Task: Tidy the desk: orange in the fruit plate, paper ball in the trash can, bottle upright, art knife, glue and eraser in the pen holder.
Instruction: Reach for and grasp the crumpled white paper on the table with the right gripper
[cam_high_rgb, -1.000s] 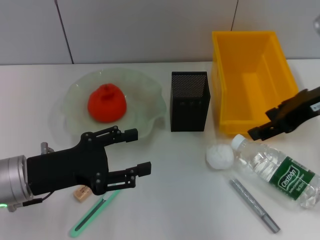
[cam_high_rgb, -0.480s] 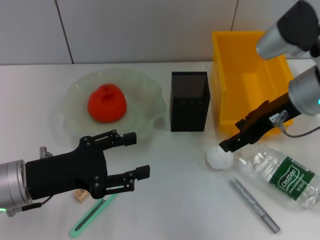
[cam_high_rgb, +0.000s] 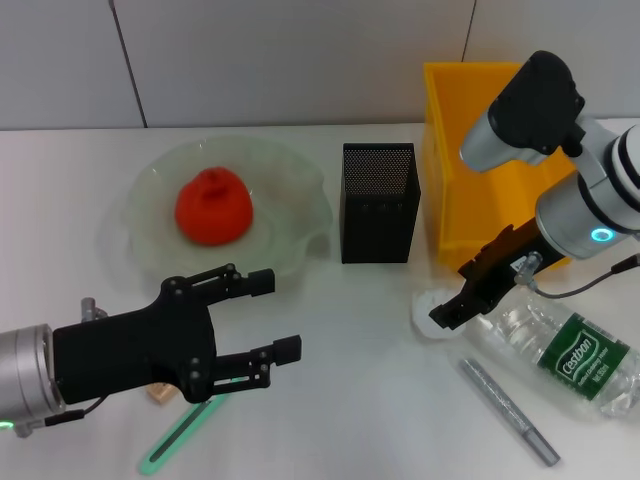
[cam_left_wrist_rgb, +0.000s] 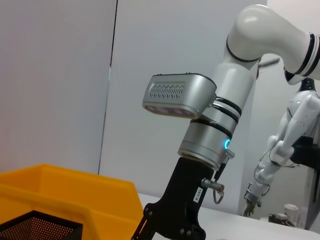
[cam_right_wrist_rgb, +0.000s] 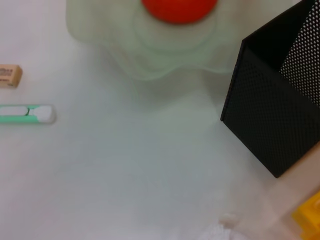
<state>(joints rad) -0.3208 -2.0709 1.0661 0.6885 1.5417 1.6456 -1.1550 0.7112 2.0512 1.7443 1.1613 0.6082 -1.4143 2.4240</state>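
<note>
The paper ball (cam_high_rgb: 432, 303) lies on the white surface (cam_high_rgb: 360, 380) just in front of the yellow trash can (cam_high_rgb: 500, 160), with the right tool (cam_high_rgb: 452, 308) down over it, its dark fingers covering most of the ball; I cannot tell how far apart they stand or whether they grip it. The right wrist view shows only a white scrap of the ball (cam_right_wrist_rgb: 215, 232) at its edge. Just beside it the clear bottle (cam_high_rgb: 560, 345) lies on its side, and a grey pen-like stick (cam_high_rgb: 508, 410) rests in front of the bottle. The black mesh pen holder (cam_high_rgb: 378, 203) stands upright near the trash can. The orange (cam_high_rgb: 213, 207) sits in the pale green fruit plate (cam_high_rgb: 290, 200). Nearer the robot, the left tool (cam_high_rgb: 268, 315) hovers with its fingers spread wide, holding nothing, over the eraser (cam_high_rgb: 160, 390) and the green art knife (cam_high_rgb: 182, 432), which lie side by side.
</note>
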